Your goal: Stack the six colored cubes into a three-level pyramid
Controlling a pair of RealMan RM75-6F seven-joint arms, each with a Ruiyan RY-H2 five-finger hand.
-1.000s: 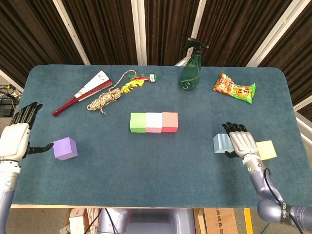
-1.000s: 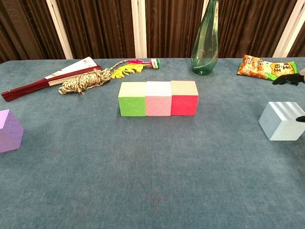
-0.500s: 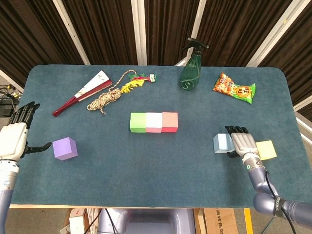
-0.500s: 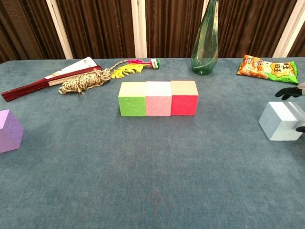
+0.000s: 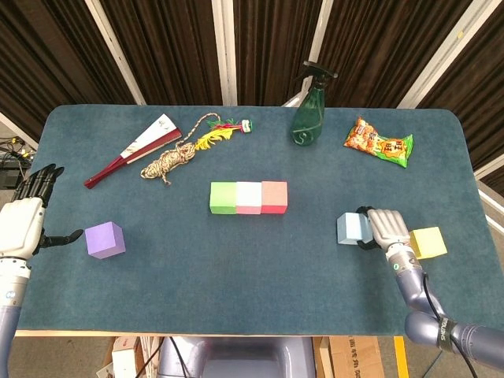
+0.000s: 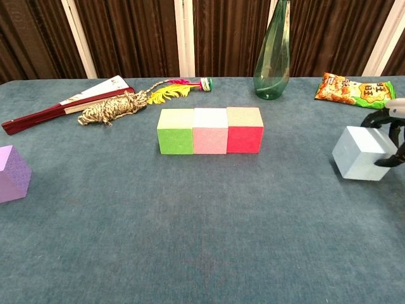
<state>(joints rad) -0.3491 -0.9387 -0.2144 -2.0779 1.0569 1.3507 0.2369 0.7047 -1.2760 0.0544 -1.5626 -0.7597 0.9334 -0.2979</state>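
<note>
**Right robot hand wrapped on the light blue cube, three cubes in a row at centre**

In the head view the right robot hand (image 5: 386,228) sits at the lower right of the frame with its fingers curled over the light blue cube (image 5: 349,229). The chest view shows that cube (image 6: 356,154) tilted, one bottom edge seemingly off the counter (image 5: 236,268), with dark fingertips (image 6: 378,117) hooked over its top and far side; whether it is fully lifted is hard to tell. Just right of that hand lies the yellow cube (image 5: 429,242), touching nothing else.

The left robot hand (image 5: 22,223) is at the left edge of the frame, fingers spread and holding nothing, its thumb pointing toward the purple cube (image 5: 105,239) but apart from it.

At the middle of the frame the green cube (image 5: 224,197), pink cube (image 5: 249,197) and red cube (image 5: 274,196) stand side by side in one row, faces touching, all on the blue cloth.

Along the top of the frame lie a folded hand fan (image 5: 134,148), a coil of rope (image 5: 168,163), a yellow feathered toy (image 5: 220,130), a green spray bottle (image 5: 309,114) standing upright, and a snack packet (image 5: 378,142) at upper right.
</note>
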